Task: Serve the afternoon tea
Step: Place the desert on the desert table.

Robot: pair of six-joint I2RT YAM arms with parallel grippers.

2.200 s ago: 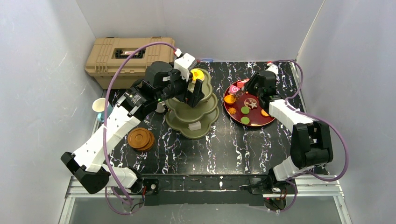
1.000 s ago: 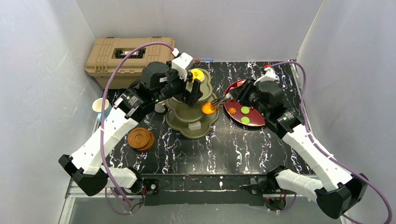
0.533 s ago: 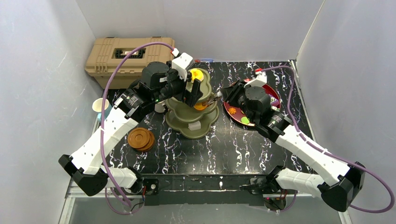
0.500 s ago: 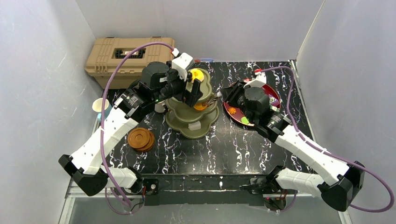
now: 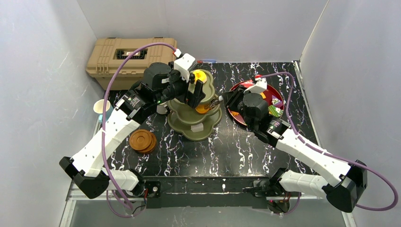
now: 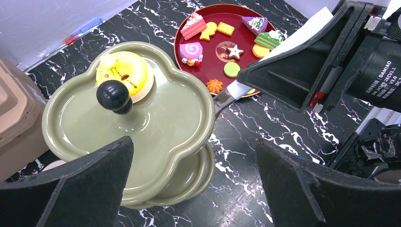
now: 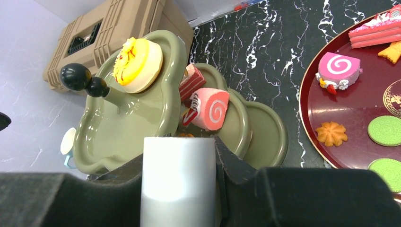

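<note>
wooden saucers [image 5: 143,141] lying stacked beside the left arm | right gripper [image 5: 214,102] holding serving tool with orange pastry [image 5: 204,108] at middle tier of stand [image 6: 156,123] | left gripper [image 5: 194,93] hanging spread wide above top tier, near black knob [image 6: 113,96] | yellow doughnut [image 6: 125,73] sitting behind knob | toy pastries [image 6: 191,51] lying on red plate [image 6: 210,68] just beside stand

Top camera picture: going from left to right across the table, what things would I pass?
Cup → wooden saucers → green cake stand → red plate.
</note>
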